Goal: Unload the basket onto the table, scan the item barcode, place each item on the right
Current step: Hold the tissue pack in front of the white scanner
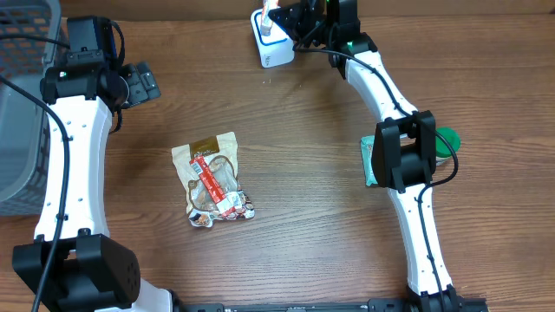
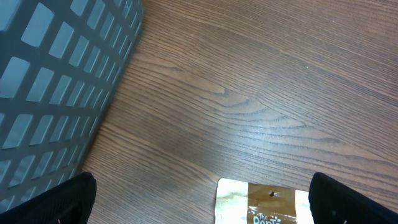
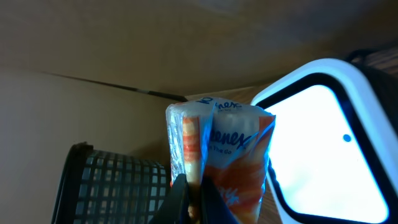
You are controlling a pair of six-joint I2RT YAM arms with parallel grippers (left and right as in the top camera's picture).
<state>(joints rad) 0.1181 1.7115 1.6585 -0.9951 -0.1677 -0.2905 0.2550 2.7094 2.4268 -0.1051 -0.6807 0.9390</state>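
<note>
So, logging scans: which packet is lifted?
The Kleenex pack, pinched in the right gripper beside the scanner; tan pouch and teal packet lie on the table.

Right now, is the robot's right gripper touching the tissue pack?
Touching. The right wrist view shows the right gripper shut on the tissue pack, with the pack's lower edge pinched between the jaws.

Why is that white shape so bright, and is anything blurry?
Right wrist view: the scanner window glares pure white, the tissue pack beside it is readable. Left wrist view: the table grain sharp, dark fingertips in the corners blurred.
</note>
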